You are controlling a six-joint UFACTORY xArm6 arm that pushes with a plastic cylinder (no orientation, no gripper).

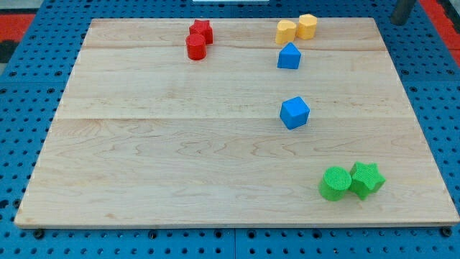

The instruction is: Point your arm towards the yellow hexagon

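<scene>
The wooden table top (pixel 180 158) carries all the blocks toward its far edge and its right side: a green cylinder (pixel 334 183) touching a green star (pixel 367 178) near the bottom-right corner, and a blue cube (pixel 295 112) right of the middle, well apart from the rest. Near the top edge a blue wedge-like block (pixel 289 56) sits just below a yellow heart (pixel 286 32), which touches the yellow hexagon (pixel 307 26) on its right, while a red star (pixel 202 30) and red cylinder (pixel 195 47) touch further left. My rod (pixel 403 10) shows only past the top-right corner, with my tip in sight; there are no fingers to open or close.
</scene>
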